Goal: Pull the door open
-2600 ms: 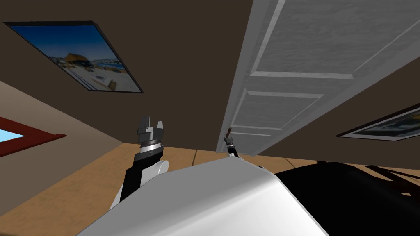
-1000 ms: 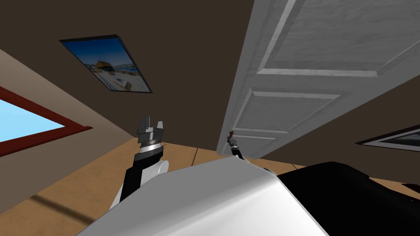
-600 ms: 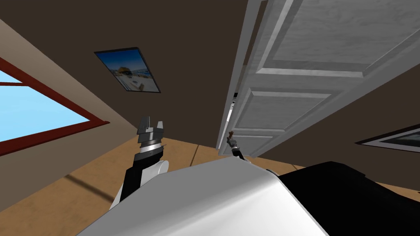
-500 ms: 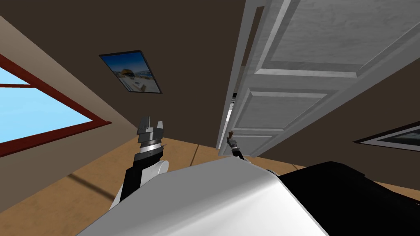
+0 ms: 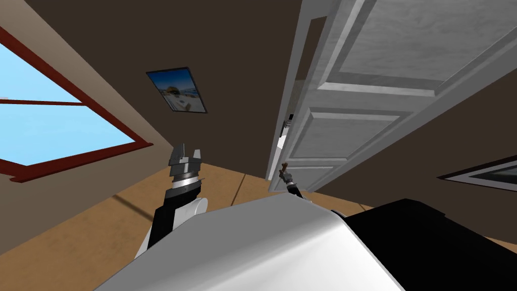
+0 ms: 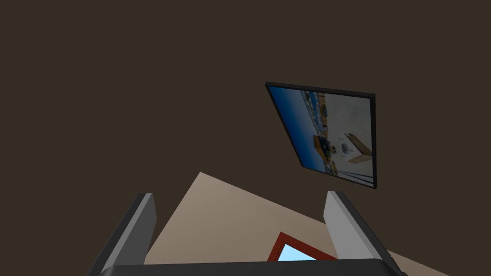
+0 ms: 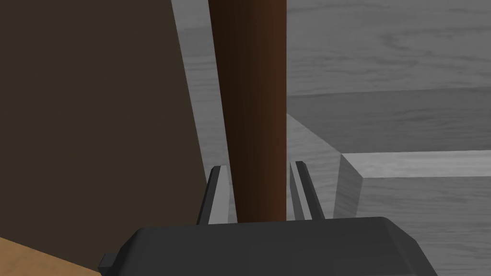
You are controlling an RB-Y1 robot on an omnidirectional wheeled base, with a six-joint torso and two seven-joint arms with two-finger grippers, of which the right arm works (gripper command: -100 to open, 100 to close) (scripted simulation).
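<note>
The left gripper (image 5: 188, 150) was a stepped grey block carrying two light grey blade fingers (image 6: 346, 229) with dark edges. Just behind the left gripper sat a ribbed silver ring (image 5: 184, 183), and behind that a black forearm (image 5: 162, 222) and a rounded white cuff (image 5: 195, 207). The right gripper (image 7: 259, 184) had a charcoal box body with bevelled corners and thin grey blades (image 7: 219, 201).

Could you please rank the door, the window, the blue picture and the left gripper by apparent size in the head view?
1. door
2. window, cut by the picture's edge
3. blue picture and left gripper look about alike; the gripper is nearer, so I won't rank them.
</note>
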